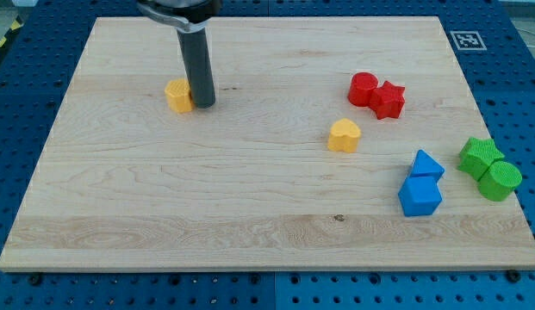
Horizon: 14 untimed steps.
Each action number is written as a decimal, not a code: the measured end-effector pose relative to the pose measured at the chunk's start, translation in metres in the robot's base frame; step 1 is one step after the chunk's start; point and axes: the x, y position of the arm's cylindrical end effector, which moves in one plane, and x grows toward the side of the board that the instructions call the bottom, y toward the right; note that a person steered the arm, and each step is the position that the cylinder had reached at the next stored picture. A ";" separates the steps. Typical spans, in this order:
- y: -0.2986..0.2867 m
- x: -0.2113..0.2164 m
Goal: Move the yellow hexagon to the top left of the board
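Pale wood board [250, 207] fills most of the view, lying on a blue perforated table [17, 77]. A black-and-white marker tag [466, 40] sits at the board's top right corner.

Yellow hexagon [177, 95] lies in the upper left part of the board, short of the corner itself. My tip [203, 105] stands on the board directly at the hexagon's right side, touching it or nearly so; contact cannot be confirmed from this angle. The rod is upright and dark grey, rising out of the view's top. It carries no jaws, so nothing opens or closes on anything.

Other blocks, all well apart from my tip:
- Yellow heart [344, 135], near the board's centre-right, alone.
- Red cylinder [363, 89] and red star [388, 100], touching, cylinder on the view's left of the star, in the upper right area.
- Blue triangle [426, 164] above blue cube [419, 195], touching, at the lower right.
- Green star [480, 156] and green cylinder [500, 181], touching, close to the board's right edge, the cylinder lower and further right.

The blue pair sits just left of the green pair.
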 end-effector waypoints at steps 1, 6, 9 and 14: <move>-0.016 0.014; -0.054 -0.046; -0.089 -0.095; -0.129 -0.145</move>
